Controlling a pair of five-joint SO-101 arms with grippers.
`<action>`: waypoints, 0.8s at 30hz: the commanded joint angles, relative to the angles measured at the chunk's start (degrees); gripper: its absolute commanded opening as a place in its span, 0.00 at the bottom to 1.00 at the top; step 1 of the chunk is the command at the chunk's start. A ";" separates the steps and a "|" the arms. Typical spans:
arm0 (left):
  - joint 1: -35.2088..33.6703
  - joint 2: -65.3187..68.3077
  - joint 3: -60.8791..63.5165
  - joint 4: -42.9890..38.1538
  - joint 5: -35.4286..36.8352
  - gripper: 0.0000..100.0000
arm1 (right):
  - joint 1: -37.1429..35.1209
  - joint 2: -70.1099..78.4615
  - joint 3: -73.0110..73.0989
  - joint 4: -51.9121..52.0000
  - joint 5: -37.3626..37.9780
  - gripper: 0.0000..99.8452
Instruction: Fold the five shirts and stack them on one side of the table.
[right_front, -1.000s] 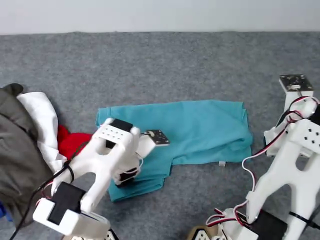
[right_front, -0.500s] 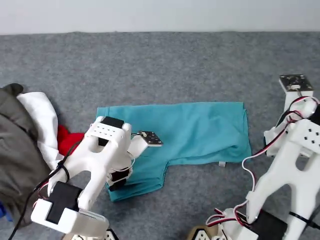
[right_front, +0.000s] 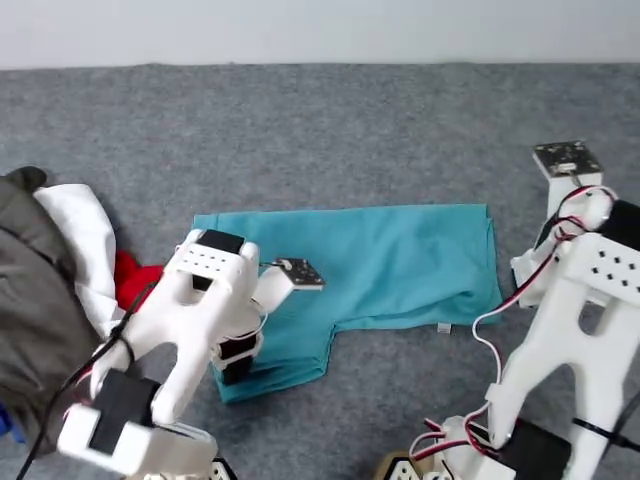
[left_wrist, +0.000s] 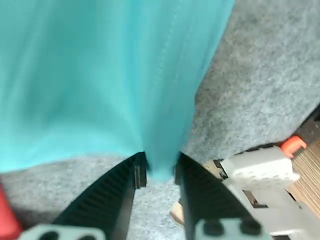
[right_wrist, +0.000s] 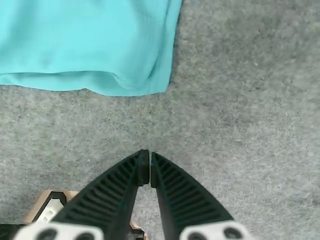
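A teal shirt (right_front: 400, 260) lies spread across the middle of the grey table, with its near-left part folded over. My left arm (right_front: 205, 300) stands over that near-left part. In the left wrist view my left gripper (left_wrist: 159, 172) is opening, letting go of a fold of the teal shirt (left_wrist: 100, 75). My right arm (right_front: 590, 290) stands just off the shirt's right edge. My right gripper (right_wrist: 150, 167) is shut with nothing in it, over bare table beside a corner of the teal shirt (right_wrist: 90, 45).
A heap of other shirts lies at the left edge: a dark grey one (right_front: 35, 300), a white one (right_front: 85, 240) and a red one (right_front: 135, 280). Bare grey table stretches behind the teal shirt. An arm's base (left_wrist: 255, 170) stands at the near edge.
My left arm has shifted slightly to the left, and its gripper has begun to open. My right arm has shifted slightly left and toward the far side.
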 joint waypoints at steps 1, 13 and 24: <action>-0.44 -9.49 -1.54 1.32 2.55 0.16 | -1.27 -1.63 -0.26 2.51 -0.88 0.10; -13.01 -23.91 -1.45 4.75 5.45 0.18 | -9.01 15.08 -0.70 -0.57 -25.49 0.17; -25.93 -25.05 -1.54 4.75 1.67 0.18 | -12.62 32.84 -10.99 -8.31 -32.79 0.17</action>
